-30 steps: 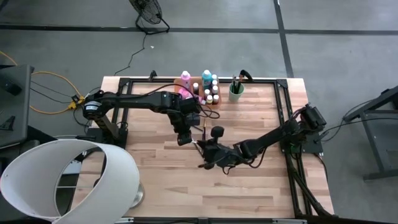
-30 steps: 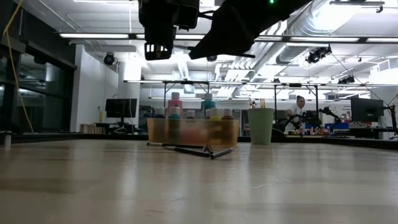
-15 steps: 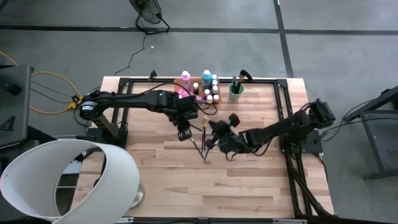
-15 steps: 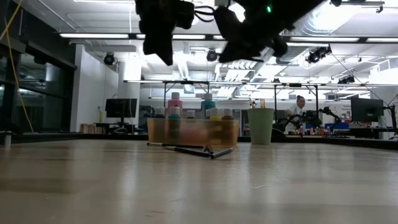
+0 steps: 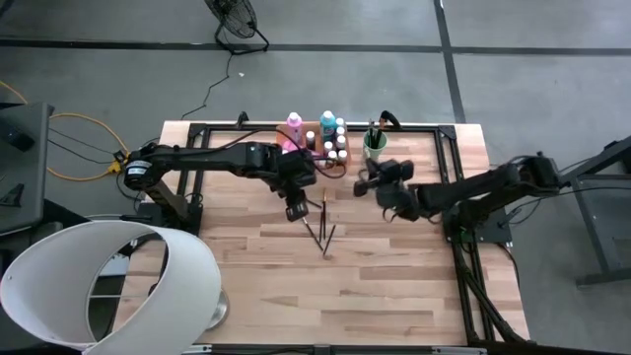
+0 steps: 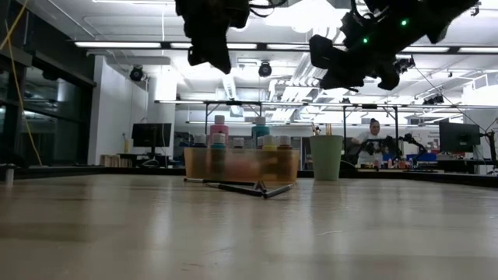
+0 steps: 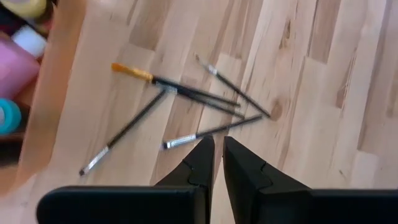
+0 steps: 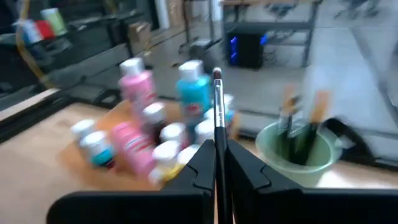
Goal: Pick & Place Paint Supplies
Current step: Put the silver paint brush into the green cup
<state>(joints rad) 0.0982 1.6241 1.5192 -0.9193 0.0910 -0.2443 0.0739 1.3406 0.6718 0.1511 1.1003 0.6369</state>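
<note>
Several thin dark paintbrushes [image 5: 320, 225] lie crossed on the wooden table; they also show in the left wrist view [image 7: 186, 99]. My left gripper [image 5: 295, 211] hangs above them, its fingers [image 7: 205, 158] shut and holding nothing. The orange tray [image 5: 314, 130] at the far edge holds pink, teal and brown bottles [image 8: 193, 93]. Right of the tray stands the green cup [image 5: 374, 146] with brushes in it. My right gripper [image 5: 365, 183] hovers just near of the cup, shut on one paintbrush [image 8: 217, 106]. My right gripper pinches the paintbrush by its dark handle [image 8: 217, 144] between its two fingers. The gripper is about level and comes from the table's right. The brush runs along the fingers and juts past their tips, bristle end [image 8: 217, 74] foremost. It is lifted clear of the table.
A black frame rail [image 5: 449, 177] runs around the table's edges. A big white lampshade-like shape [image 5: 108, 286] covers the near left corner. Bare wood lies near of the loose brushes. A person [image 6: 376, 136] sits far behind the table.
My right gripper has risen from the loose brushes and swung toward the table's far right, up to the green cup. It rolled over on the way, carrying one brush clear of the table. My left gripper has turned in place above the brushes.
</note>
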